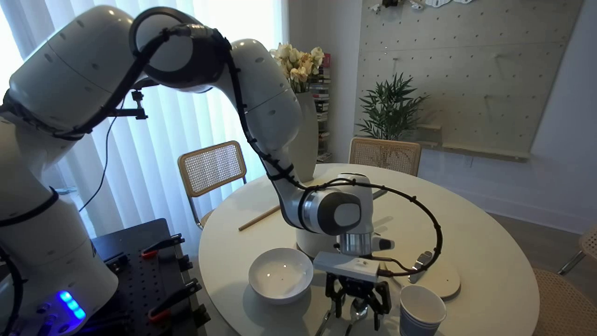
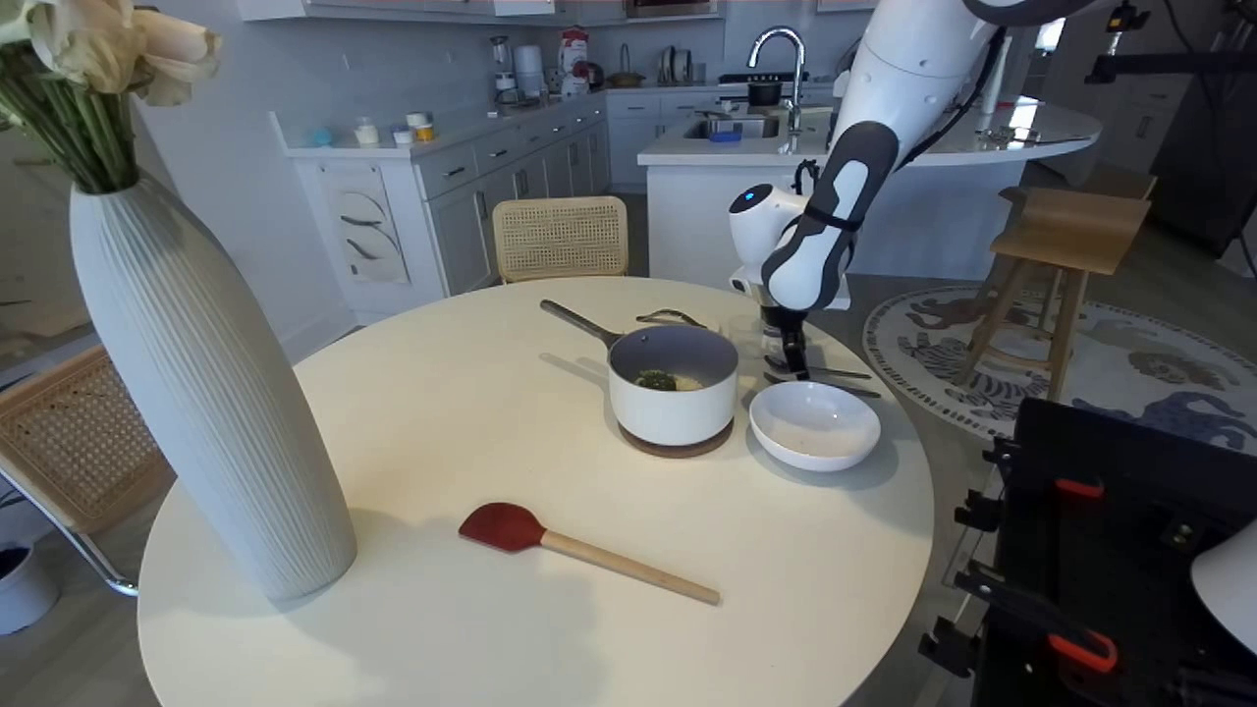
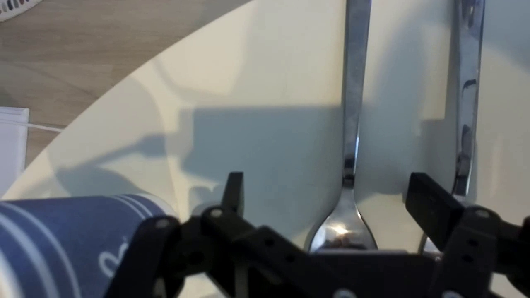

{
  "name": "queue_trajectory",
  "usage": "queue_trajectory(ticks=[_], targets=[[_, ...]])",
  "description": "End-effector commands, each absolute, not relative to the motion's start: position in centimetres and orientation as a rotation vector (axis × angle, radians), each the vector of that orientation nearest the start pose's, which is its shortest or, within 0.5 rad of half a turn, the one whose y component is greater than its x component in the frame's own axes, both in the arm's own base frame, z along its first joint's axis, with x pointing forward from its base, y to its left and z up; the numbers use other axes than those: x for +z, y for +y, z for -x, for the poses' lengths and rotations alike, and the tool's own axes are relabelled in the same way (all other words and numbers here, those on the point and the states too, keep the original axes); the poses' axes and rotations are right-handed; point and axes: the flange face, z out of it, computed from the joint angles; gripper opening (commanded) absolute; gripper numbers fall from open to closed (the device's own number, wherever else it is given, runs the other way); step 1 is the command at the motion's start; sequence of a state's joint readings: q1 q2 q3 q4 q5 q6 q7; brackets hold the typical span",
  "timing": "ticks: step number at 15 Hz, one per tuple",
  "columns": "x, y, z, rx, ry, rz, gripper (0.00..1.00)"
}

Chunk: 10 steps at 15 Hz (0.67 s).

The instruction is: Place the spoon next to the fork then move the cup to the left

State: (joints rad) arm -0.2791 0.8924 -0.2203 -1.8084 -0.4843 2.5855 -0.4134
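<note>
The silver spoon lies on the table, its neck between my fingers in the wrist view; my gripper's body hides part of its head. Its head shows in an exterior view. The silver fork lies roughly parallel beside it, on the bowl's side; its head is mostly hidden. My gripper is open and empty, low over the spoon, also in both exterior views. The cup, blue with white bands in the wrist view, stands beside the gripper, away from the fork.
A white bowl stands close to the fork. A white pot with a long handle stands beside it. A round board with a metal utensil lies behind the cup. A red spatula and tall vase are farther off.
</note>
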Motion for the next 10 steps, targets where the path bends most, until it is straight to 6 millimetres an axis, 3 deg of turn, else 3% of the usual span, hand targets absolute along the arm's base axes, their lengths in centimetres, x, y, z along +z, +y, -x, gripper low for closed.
queue_trajectory(ticks=[1,10], targets=[[6.4,-28.8,-54.7,0.500,-0.707,3.330,1.00],[10.3,-29.1,-55.8,0.427,-0.638,3.344,1.00]])
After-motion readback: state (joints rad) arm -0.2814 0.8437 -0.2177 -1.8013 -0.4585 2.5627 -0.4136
